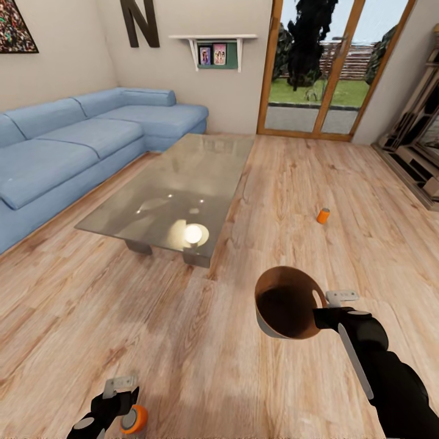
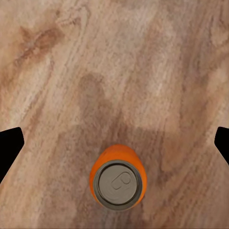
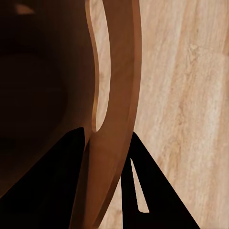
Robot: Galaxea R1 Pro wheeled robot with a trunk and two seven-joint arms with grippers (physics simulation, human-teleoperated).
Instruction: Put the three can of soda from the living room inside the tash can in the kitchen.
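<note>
An orange soda can (image 2: 118, 179) stands upright on the plank floor, silver top up; it also shows at the bottom of the head view (image 1: 135, 419). My left gripper (image 2: 114, 143) hangs over it, open, fingers spread wide to either side and clear of the can; in the head view this gripper (image 1: 119, 399) sits just beside the can. My right gripper (image 1: 324, 312) is shut on the rim of the trash can (image 1: 286, 303), held tilted above the floor with its brown inside showing. Up close, the rim (image 3: 114, 95) runs between the dark fingers (image 3: 152, 191). A second orange can (image 1: 323, 215) stands farther off on the floor.
A glass coffee table (image 1: 177, 189) stands ahead at left of centre, with the blue sectional sofa (image 1: 73, 146) behind it along the left wall. Glass doors (image 1: 317, 67) are at the far end, and a TV shelf unit (image 1: 421, 146) lines the right wall.
</note>
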